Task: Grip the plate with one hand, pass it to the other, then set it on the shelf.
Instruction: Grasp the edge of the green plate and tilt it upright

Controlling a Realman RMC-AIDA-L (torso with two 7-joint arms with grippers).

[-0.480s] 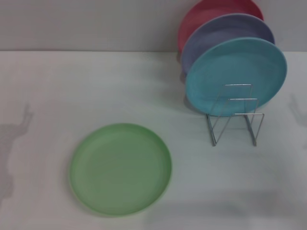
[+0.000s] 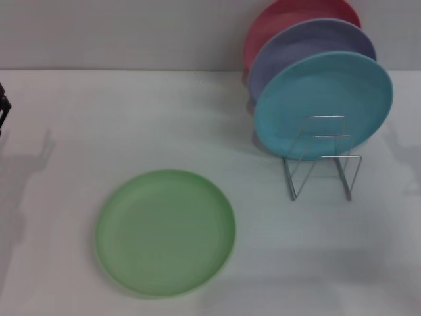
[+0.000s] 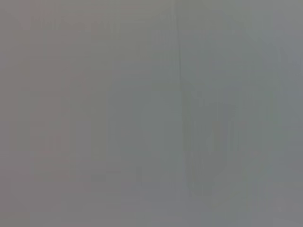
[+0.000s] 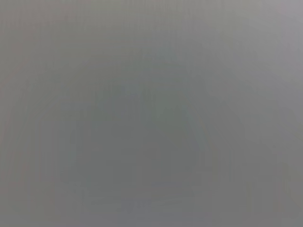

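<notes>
From the head we look forward and down across the worktop [image 2: 79, 118], a left end effector [image 2: 3, 105] just at frame edge. Both wrist views face featureless grey, sharing nothing recognisable.

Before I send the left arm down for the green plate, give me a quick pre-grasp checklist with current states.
1. Round light green plastic plate lying flat on the white table, nothing on it: ok.
2. Plate rim free all round for a grip: ok.
3. Front slots of the thin silver wire rack free: ok; turquoise-blue plate, lavender plate and red plate stand behind.
4. Left gripper barely in head view at the left edge; jaws: cannot tell.
5. Right gripper in view: not ok.
6. Wrist views show the plate: not ok.
</notes>
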